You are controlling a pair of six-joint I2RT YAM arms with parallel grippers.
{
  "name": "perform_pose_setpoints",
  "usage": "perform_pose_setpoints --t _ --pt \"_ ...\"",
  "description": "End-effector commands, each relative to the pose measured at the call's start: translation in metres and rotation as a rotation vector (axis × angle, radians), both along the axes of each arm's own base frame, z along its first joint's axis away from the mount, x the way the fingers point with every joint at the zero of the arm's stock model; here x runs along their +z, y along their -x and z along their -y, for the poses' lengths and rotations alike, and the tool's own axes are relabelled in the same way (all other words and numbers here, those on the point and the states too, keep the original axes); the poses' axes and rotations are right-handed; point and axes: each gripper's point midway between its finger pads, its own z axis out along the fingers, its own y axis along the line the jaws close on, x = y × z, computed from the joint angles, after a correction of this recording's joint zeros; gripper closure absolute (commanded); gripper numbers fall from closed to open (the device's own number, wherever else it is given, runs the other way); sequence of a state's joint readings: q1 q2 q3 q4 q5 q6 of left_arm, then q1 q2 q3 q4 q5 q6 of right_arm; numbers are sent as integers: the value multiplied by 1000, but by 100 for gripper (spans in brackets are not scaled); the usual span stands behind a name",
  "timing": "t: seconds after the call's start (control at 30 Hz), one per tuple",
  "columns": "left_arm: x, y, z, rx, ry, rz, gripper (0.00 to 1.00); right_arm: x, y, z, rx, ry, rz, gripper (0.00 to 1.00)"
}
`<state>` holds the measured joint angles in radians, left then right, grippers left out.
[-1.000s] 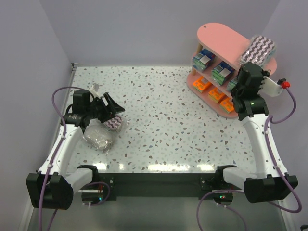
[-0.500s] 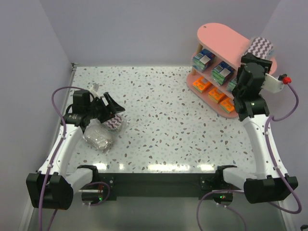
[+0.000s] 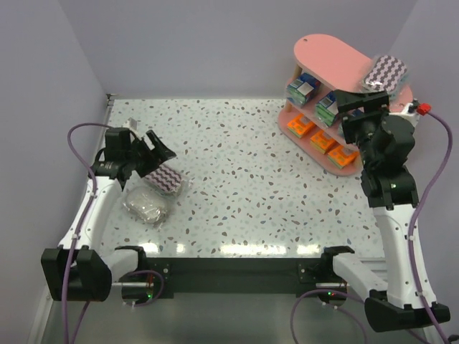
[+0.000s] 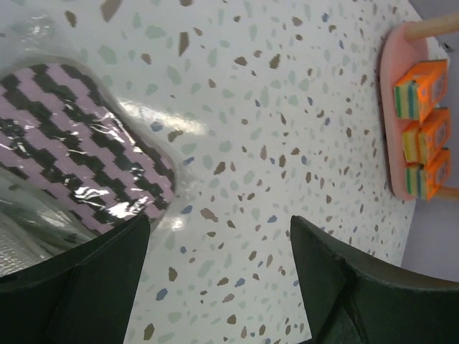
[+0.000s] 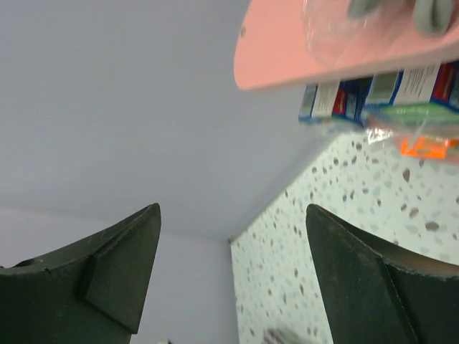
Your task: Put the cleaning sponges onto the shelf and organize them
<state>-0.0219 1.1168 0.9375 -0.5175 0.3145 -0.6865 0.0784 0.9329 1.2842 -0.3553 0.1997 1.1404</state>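
The pink shelf (image 3: pixel 326 54) stands at the far right. A purple-white zigzag sponge (image 3: pixel 386 72) lies on its top board, green-and-blue packs (image 3: pixel 330 106) fill the middle tier, and orange packs (image 3: pixel 320 140) the bottom one. My right gripper (image 3: pixel 366 107) is open and empty, just in front of the shelf at about the height of the top board (image 5: pixel 323 43). My left gripper (image 3: pixel 159 159) is open over a second zigzag sponge (image 3: pixel 170 182) on the table; this sponge (image 4: pixel 86 161) lies beside the left finger (image 4: pixel 72 279), not between the jaws. A greyish sponge (image 3: pixel 145 206) lies next to it.
The speckled table (image 3: pixel 244 165) is walled at the back and on the left. The right arm's cable (image 3: pixel 434 154) loops beside the shelf. In the left wrist view the shelf's bottom board (image 4: pixel 391 107) with orange packs (image 4: pixel 423 86) shows far off.
My right gripper opened near the zigzag sponge on the top board and drew back towards me. My left gripper opened a little wider and shifted slightly left.
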Motion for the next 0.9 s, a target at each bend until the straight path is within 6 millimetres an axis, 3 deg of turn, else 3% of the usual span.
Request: perform_pose_setpoints --t 0.0,0.13,0.2,0.33,0.5,0.57,0.73,0.87 --pt "-14 -17 -40 115 -90 -31 16 -57 26 -62 363 100 -193 15" --pt "-43 -31 -67 199 -101 -90 20 -95 57 -91 499 238 -277 14" --pt "-46 -42 -75 238 -101 -69 22 -106 71 -105 574 268 -288 14" --pt "-69 -55 -76 246 -85 -106 28 -145 86 -127 696 281 -358 13" --pt "-102 -52 -80 272 -98 -178 34 -174 94 -145 769 349 -404 13" --pt "-114 -45 -72 264 -65 -183 36 -189 93 -149 784 379 -443 13" --pt "-130 -31 -26 208 -8 -193 38 -213 91 -168 821 421 -472 12" --pt "-130 -24 33 101 64 -191 39 -238 85 -183 851 440 -518 12"
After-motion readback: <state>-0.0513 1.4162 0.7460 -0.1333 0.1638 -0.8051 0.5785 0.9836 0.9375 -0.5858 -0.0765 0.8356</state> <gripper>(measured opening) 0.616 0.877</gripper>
